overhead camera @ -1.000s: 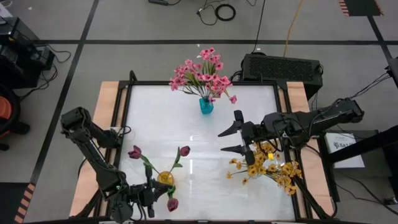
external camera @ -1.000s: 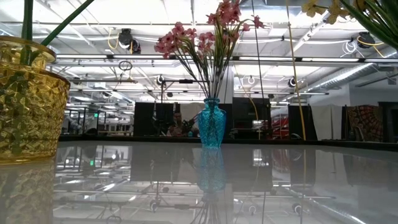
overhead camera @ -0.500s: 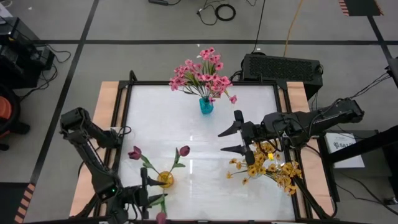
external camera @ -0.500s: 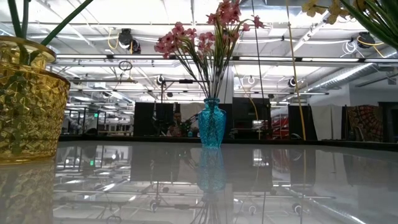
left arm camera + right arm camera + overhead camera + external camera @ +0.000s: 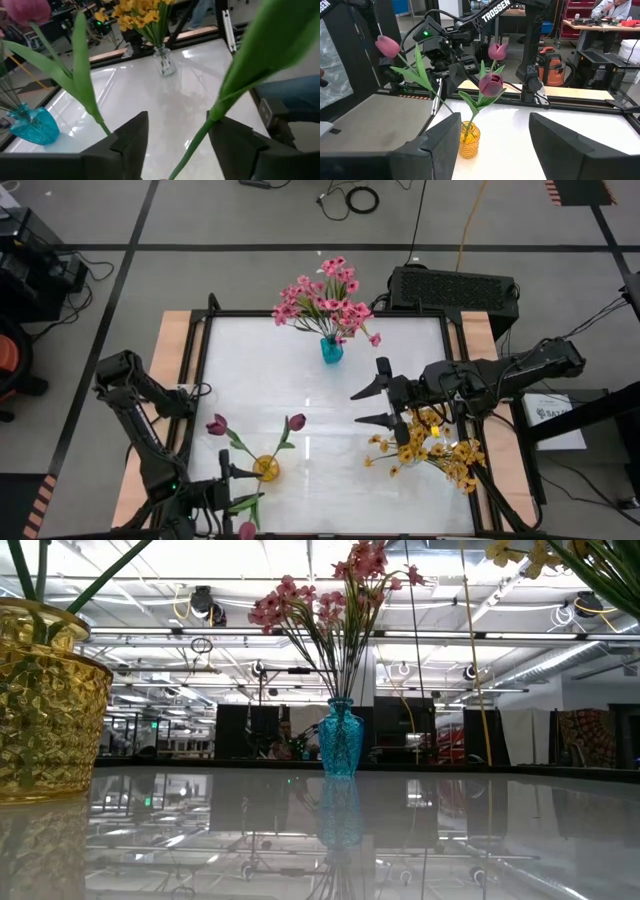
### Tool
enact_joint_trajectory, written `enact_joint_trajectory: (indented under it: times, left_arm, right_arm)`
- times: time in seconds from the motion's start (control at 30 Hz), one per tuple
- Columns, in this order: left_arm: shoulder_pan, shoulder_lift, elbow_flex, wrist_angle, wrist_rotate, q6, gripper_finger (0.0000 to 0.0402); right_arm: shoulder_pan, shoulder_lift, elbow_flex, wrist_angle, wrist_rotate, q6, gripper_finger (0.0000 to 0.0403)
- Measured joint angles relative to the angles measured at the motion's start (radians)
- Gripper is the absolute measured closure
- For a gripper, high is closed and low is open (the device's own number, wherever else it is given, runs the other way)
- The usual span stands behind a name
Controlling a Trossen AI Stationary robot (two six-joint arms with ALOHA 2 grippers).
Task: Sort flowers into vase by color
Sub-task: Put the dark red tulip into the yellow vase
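Left jaws open, tulip stem (image 5: 197,137) between

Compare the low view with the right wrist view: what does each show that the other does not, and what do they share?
Only the low view shows the blue vase holding pink flowers, and yellow blossoms at its top corner. Only the right wrist view shows three tulips, the left gripper open behind them, and the right gripper open. Both show the amber vase on the white table.
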Motion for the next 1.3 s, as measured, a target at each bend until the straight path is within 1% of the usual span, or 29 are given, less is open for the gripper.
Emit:
enact_joint_trajectory:
  times: [0.2, 0.3, 0.4, 0.47, 0.5, 0.73, 0.87, 1.0, 1.1, 1.3]
  left_arm:
    - [0.027, 0.0, 0.0, 0.003, -0.007, 0.0, 0.0258]
    - [0.046, 0.0, 0.0, 0.002, 0.045, -0.013, 0.0284]
    - [0.065, 0.0, 0.0, 0.001, 0.118, -0.037, 0.0295]
    - [0.076, 0.0, 0.0, -0.004, 0.173, -0.053, 0.0297]
    - [0.08, 0.0, 0.0, -0.005, 0.185, -0.055, 0.0297]
    - [0.088, -0.003, 0.0, -0.01, 0.186, -0.077, 0.0297]
    - [0.088, -0.016, 0.0, -0.068, 0.198, -0.088, 0.0297]
    - [0.088, -0.052, 0.0, -0.181, 0.219, -0.219, 0.0295]
    - [0.087, -0.072, 0.0, -0.213, 0.262, -0.269, 0.0284]
    - [0.07, -0.079, 0.001, -0.217, 0.333, -0.258, 0.0246]
  right_arm:
    - [0.0, 0.0, 0.0, 0.0, 0.0, -0.001, 0.0177]
    - [0.0, 0.0, 0.0, 0.0, 0.0, -0.003, 0.0177]
    - [0.0, 0.0, 0.0, 0.0, 0.0, -0.003, 0.0177]
    - [0.0, 0.0, 0.0, 0.0, 0.0, -0.003, 0.0177]
    - [0.0, 0.0, 0.0, 0.0, 0.0, -0.003, 0.0177]
    - [0.0, 0.0, 0.0, 0.0, 0.0, -0.003, 0.0177]
    - [0.0, 0.0, 0.0, 0.0, 0.0, -0.003, 0.0177]
    - [0.0, 0.0, 0.0, -0.002, 0.0, -0.003, 0.0177]
    - [0.0, 0.0, 0.0, -0.002, 0.0, -0.005, 0.0177]
    - [0.0, 0.0, 0.0, -0.004, 0.0, -0.007, 0.0177]
